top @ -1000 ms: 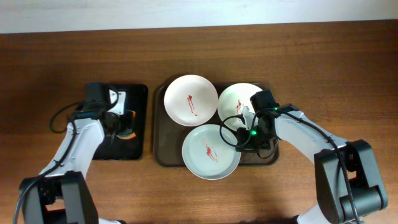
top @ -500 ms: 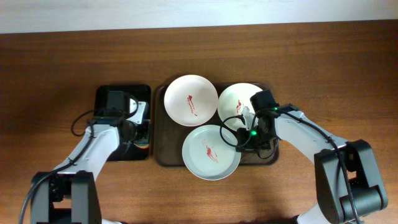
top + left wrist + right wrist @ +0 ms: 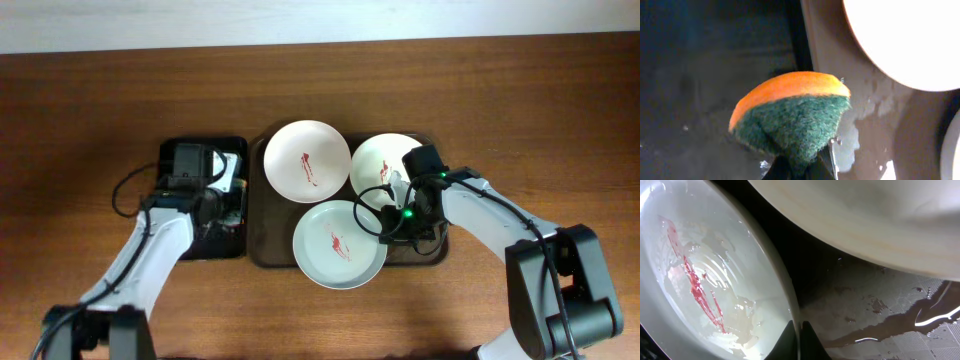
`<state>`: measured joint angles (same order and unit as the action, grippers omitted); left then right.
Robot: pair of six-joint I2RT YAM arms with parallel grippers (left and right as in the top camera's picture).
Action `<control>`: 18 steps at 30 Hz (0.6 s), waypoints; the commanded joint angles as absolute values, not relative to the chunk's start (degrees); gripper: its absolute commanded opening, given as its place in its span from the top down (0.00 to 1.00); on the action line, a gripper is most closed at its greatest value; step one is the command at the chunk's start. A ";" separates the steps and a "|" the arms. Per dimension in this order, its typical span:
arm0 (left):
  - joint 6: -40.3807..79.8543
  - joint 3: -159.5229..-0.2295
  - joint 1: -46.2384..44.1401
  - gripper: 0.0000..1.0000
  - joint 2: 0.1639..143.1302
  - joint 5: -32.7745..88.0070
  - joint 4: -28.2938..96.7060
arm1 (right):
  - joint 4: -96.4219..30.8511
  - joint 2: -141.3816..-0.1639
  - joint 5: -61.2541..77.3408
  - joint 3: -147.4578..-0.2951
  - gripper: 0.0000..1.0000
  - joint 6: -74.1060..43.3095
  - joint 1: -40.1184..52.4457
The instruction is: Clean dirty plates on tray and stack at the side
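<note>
Three white plates lie on the brown tray (image 3: 262,240): back left (image 3: 307,160), back right (image 3: 372,160) and front (image 3: 339,243), each with a red smear. My right gripper (image 3: 390,222) sits where the front and back right plates meet. In the right wrist view it (image 3: 800,330) is shut on the rim of a smeared plate (image 3: 705,280), with another plate (image 3: 865,220) just beyond. My left gripper (image 3: 228,205) is at the right edge of the black tray. In the left wrist view it (image 3: 797,167) is shut on an orange and green sponge (image 3: 790,110).
The narrow black tray (image 3: 170,240) lies left of the brown tray, touching it. In the left wrist view a plate (image 3: 905,40) sits at the top right on the wet brown tray (image 3: 840,75). The wooden table (image 3: 520,90) surrounds both trays.
My left arm has moved right across the black tray with the sponge, toward the brown tray. My right arm and the plates have not moved.
</note>
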<state>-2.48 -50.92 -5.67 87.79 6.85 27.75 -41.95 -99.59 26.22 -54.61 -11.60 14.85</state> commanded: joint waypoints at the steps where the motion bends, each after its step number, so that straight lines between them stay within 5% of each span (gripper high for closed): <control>1: -2.15 -51.75 -5.87 1.00 81.93 1.58 24.77 | -41.95 -100.14 26.33 -55.40 0.96 -11.46 15.40; 18: -2.15 -51.75 -3.46 1.00 75.07 1.48 14.96 | -41.95 -100.14 26.30 -55.40 0.96 -11.46 15.40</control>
